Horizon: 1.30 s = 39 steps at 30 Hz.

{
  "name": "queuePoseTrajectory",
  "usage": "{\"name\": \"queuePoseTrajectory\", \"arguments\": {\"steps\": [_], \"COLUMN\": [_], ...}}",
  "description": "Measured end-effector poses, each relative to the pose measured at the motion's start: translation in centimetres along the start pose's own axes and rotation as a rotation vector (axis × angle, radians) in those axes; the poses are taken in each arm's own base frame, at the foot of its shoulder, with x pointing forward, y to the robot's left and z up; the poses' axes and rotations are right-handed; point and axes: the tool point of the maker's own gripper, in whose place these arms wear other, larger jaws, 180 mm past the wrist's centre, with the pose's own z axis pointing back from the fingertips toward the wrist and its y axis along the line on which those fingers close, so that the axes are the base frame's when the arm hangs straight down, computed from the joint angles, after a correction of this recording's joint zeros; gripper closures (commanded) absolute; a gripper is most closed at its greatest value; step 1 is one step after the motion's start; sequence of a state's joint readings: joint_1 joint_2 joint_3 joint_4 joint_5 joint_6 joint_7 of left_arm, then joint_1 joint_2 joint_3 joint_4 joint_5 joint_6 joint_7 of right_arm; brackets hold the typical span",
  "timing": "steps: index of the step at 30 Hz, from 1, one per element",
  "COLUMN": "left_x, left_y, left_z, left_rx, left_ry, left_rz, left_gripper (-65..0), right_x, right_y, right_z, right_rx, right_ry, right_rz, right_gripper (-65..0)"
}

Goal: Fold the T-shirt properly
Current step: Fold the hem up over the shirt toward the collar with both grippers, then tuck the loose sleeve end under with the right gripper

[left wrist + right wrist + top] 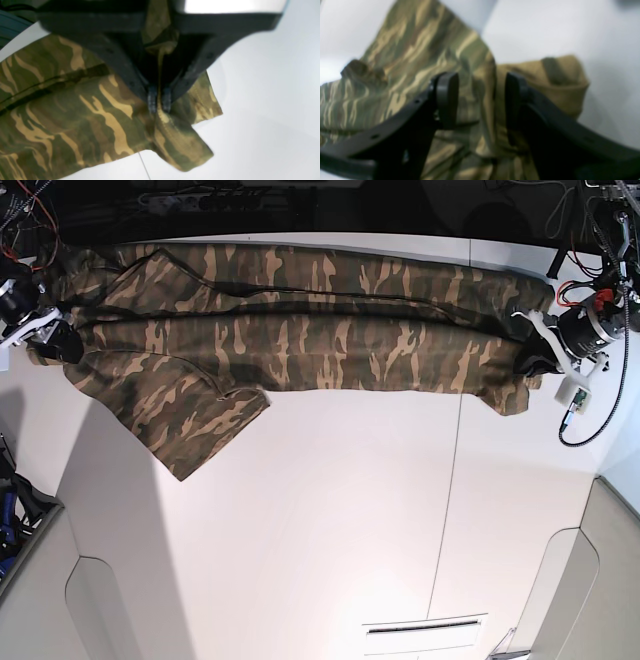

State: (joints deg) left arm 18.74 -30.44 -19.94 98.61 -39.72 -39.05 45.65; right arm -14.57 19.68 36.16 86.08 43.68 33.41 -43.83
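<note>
We see the T-shirt (camouflage streaks of brown, tan and olive) stretched in a long folded band along the far edge of the white surface, 1 sleeve spilling toward us. The left claw pinches its hem tight; the right claw stands wide, cloth between its pads.

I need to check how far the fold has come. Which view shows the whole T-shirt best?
The base view: the T-shirt lies as a long band across the table, one sleeve sticking out. The left wrist view shows only the corner pinched in the left claw; the right wrist view is a blurred close-up.
</note>
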Motion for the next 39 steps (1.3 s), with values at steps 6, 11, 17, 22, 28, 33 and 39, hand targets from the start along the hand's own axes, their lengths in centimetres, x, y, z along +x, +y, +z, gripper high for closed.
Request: {"name": "queuePoseTrajectory", "arguments": {"steps": [6,11,17,22,28,33,39], "left_x": [0.0,0.0,0.0,0.0,0.0,0.0,0.0], "left_y": [0.0,0.0,0.0,0.0,0.0,0.0,-0.1], "left_z": [0.0,0.0,0.0,0.0,0.0,0.0,0.0], "left_rx": [0.000,0.000,0.000,0.000,-0.001,-0.001,-0.001], "left_ry": [0.001,0.000,0.000,0.000,-0.001,-0.001,-0.001], "left_rz": [-0.001,-0.001,0.000,-0.001,0.001,0.002,0.002], "left_gripper": [0.0,0.0,0.0,0.0,0.0,0.0,0.0], "right_x": [4.5,7.7,6.1,3.5,2.5,1.4,0.5], "right_y": [0.5,0.8,1.6,3.2,7.0,9.9,11.0], "right_z": [-1.1,-2.1,-6.7,-11.0,-13.3,-14.1,-14.4], "right_rx": [0.002,-0.028,-0.004,0.051,0.141,0.209,0.229], "right_ry": [-0.104,-0.186,-0.097,-0.021,0.022,0.031,0.049], "right_rz": [0.041,0.079,0.058,0.045,0.077,0.076,0.062], "right_gripper": [-29.9,-29.9,-29.9,-29.9,-29.7,-23.9,0.0]}}
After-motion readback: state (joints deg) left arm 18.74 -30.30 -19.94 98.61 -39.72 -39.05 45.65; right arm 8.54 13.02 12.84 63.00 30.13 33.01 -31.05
